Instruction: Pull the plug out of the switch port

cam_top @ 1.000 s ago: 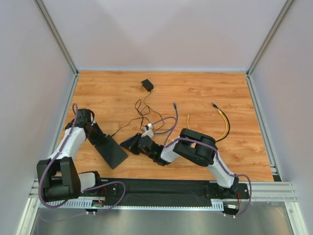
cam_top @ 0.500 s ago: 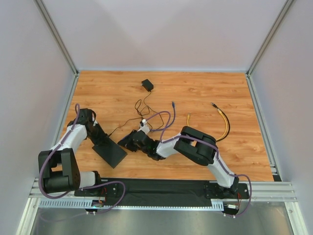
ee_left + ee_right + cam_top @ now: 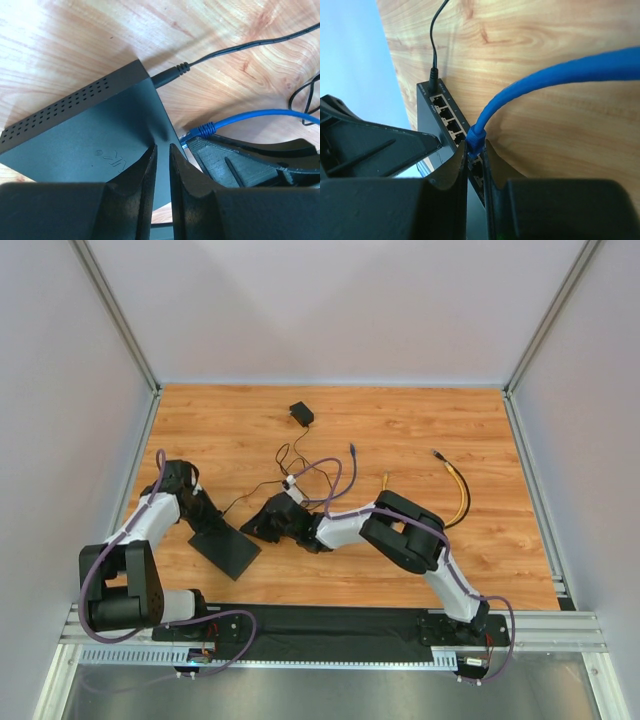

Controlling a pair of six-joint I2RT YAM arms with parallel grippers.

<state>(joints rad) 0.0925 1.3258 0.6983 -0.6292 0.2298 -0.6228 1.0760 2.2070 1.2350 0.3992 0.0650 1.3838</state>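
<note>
The switch (image 3: 228,552) is a flat matte-black box lying at the left front of the wooden table. My left gripper (image 3: 204,524) is over its back end. In the left wrist view the left gripper (image 3: 162,147) has its tips on the top face of the switch (image 3: 90,140), jaws a narrow slit apart with nothing between them. My right gripper (image 3: 259,528) sits at the socket edge. In the right wrist view the right gripper (image 3: 476,145) is shut on the blue plug (image 3: 476,136), whose tip is at the socket row of the switch (image 3: 445,112). The left wrist view shows the plug (image 3: 200,131) against that edge.
A black power lead (image 3: 170,75) is plugged into the switch's corner and runs to a small black adapter (image 3: 301,413) at the back. The plug's cable (image 3: 330,475) loops behind my right wrist. A yellow cable (image 3: 458,495) lies to the right. Metal-framed walls surround the table.
My right arm's wrist and forearm have swung left and toward the back, carrying the cable loop with them. Its gripper has stayed at the switch's socket edge. The left arm has barely moved.
</note>
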